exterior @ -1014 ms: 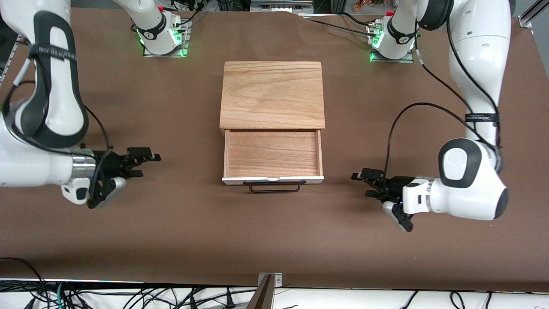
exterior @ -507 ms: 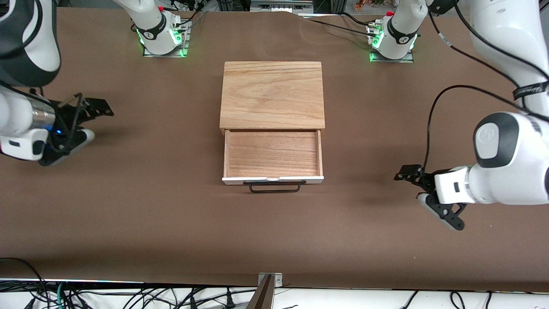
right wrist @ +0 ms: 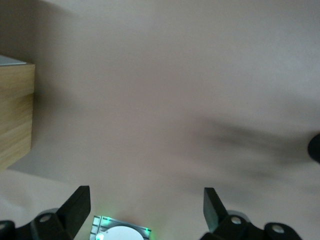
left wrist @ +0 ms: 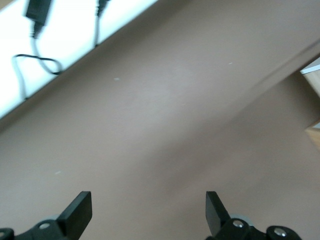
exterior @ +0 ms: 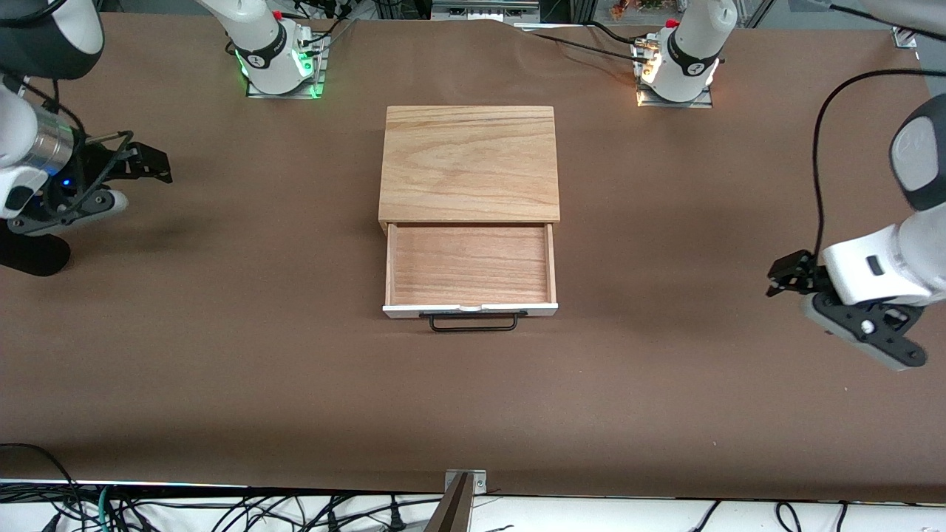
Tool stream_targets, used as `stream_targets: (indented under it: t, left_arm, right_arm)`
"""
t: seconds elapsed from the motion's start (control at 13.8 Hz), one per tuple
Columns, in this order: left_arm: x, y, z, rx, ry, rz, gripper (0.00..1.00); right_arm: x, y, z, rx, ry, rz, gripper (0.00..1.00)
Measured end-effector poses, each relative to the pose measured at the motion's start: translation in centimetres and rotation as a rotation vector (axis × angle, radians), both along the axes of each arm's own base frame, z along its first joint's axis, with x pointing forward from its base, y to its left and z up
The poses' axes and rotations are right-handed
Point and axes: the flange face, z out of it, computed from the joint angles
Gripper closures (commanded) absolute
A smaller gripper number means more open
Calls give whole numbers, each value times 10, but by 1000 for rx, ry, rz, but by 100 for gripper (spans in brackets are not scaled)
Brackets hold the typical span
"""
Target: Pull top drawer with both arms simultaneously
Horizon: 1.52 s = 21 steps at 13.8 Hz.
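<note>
Brown table (exterior: 295,384): top drawer (exterior: 470,264) well apart from both spread grippers.

The table (exterior: 222,355) is plain brown. The box (exterior: 469,162) has pale wood grain on top; the drawer (exterior: 470,264) is reddish-brown inside, with a white front and black handle (exterior: 473,323).

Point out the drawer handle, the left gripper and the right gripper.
drawer handle (exterior: 473,323): front view, middle of the black bar.
left gripper (exterior: 788,275): front view, midway between its open fingertips.
right gripper (exterior: 140,181): front view, midway between its open fingertips.
</note>
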Motion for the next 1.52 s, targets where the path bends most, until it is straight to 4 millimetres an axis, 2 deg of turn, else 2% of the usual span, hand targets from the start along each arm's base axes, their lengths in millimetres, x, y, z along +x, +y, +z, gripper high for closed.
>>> stream_targets:
  t: [0.14,0.36,0.58,0.72,0.8,0.94,1.09,1.23,1.52]
  left_arm:
    - [-12,5,20,9,-14,57,0]
    - [-43,10,35,0,37,269,0]
    - [-71,11,40,12,122,445,0]
    - [-83,8,34,18,155,486,0]
    - [-87,5,30,20,169,490,0]
    - [-92,2,21,14,197,500,0]
    - [-94,9,13,-14,223,520,0]
    - [-94,11,11,-19,228,524,0]
    - [-94,0,11,-19,229,520,0]
  right_arm:
    - [-8,-5,-1,-18,-26,-120,0]
    - [-9,-4,6,-29,-49,-202,0]
    - [-1,-18,11,4,-66,-249,0]
    - [2,-31,11,32,-64,-284,0]
    - [3,-35,10,36,-63,-291,0]
    - [3,-28,11,36,-65,-279,0]
    - [4,-21,11,35,-64,-268,0]
    - [4,-22,10,34,-63,-269,0]
    - [4,-24,11,34,-65,-272,0]
